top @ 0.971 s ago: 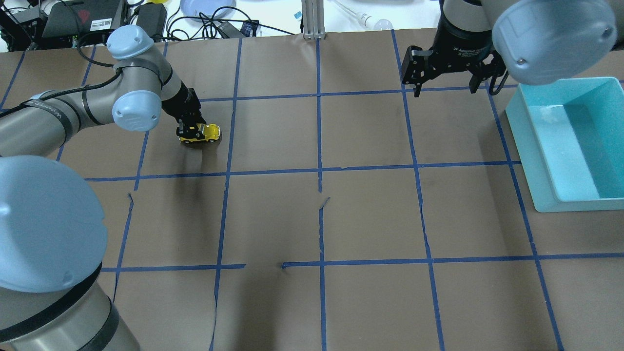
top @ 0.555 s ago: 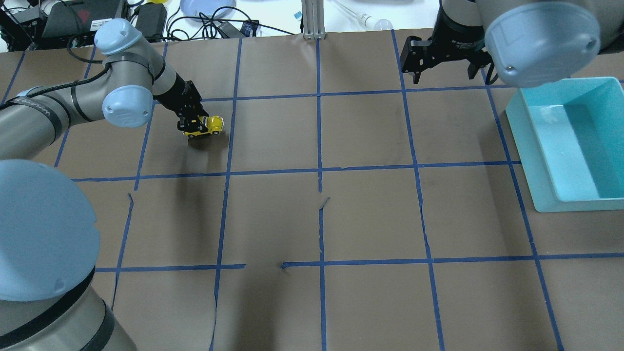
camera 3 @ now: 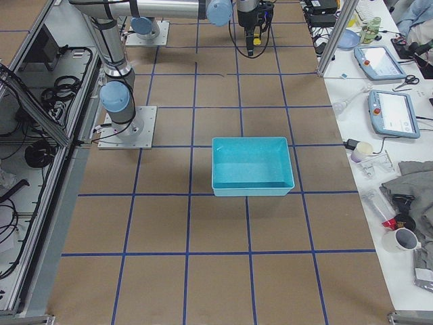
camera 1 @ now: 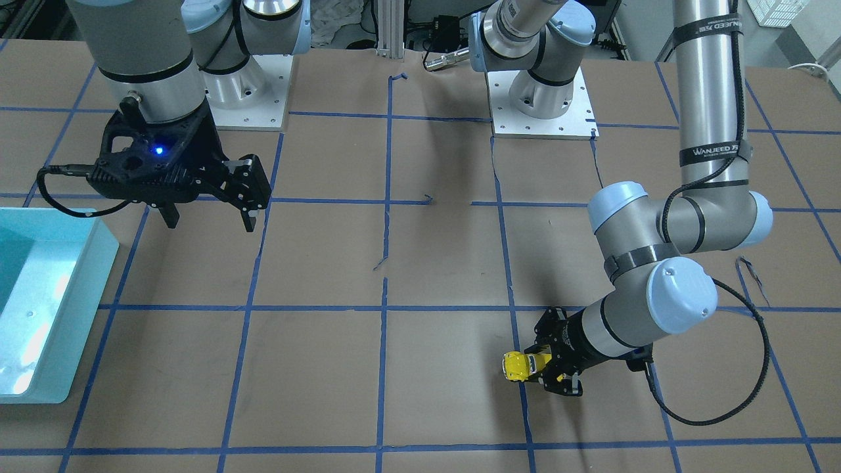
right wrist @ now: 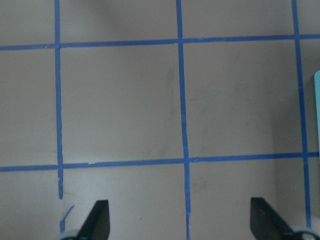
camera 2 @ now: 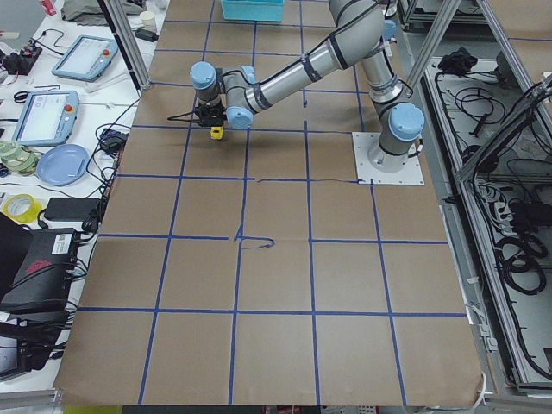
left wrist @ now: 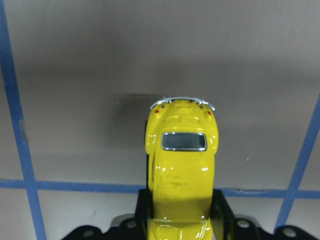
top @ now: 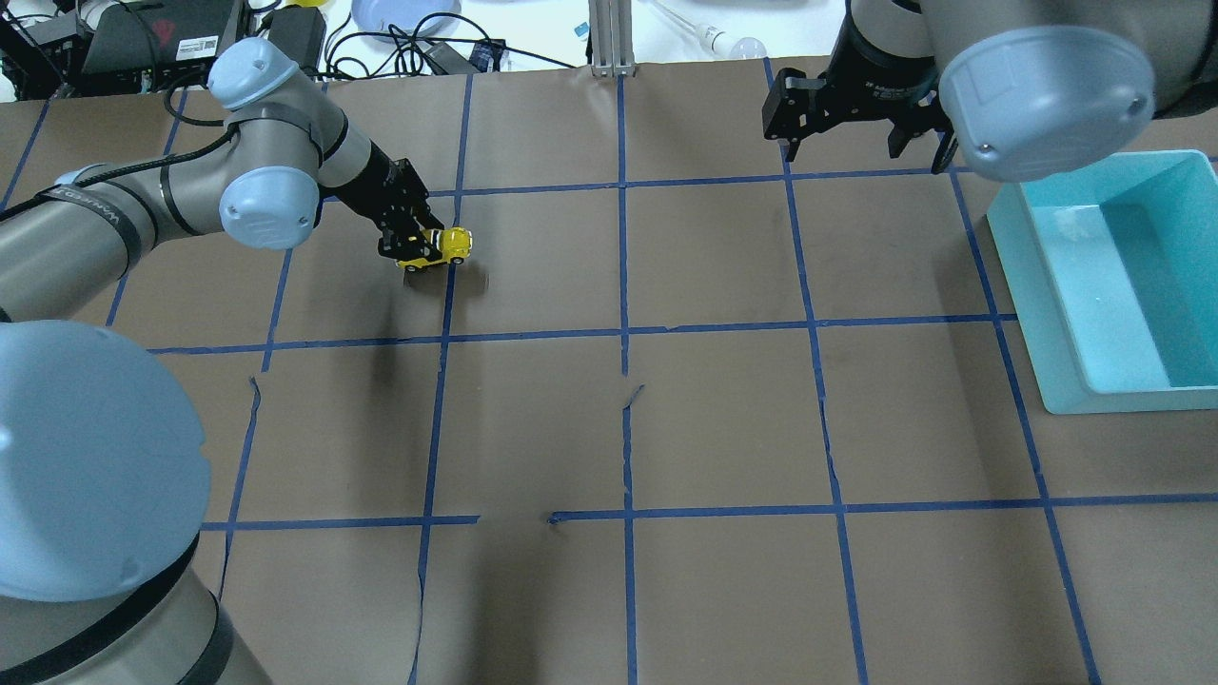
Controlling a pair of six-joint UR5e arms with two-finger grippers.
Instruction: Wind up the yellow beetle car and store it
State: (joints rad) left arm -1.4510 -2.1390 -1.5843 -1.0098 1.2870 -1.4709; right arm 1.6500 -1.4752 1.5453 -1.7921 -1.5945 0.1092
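glossy yellow beetle car (left wrist: pixel 181 175), matt brown paper table cover (top: pixel 723 428)

Item count at this station:

- counter (top: pixel 723 428): one.
- Robot arms: two, the left arm (top: pixel 114 219) and the right arm (camera 1: pixel 144 59).
- Grippers: two, the left gripper (camera 1: pixel 548 368) and the right gripper (camera 1: pixel 210 225), with two fingers each.
- Base plates: two, the left base plate (camera 1: pixel 571 121) and the right base plate (camera 1: pixel 263 115).
- yellow beetle car (top: pixel 449 245): one.
- teal bin (camera 3: pixel 252 188): one.
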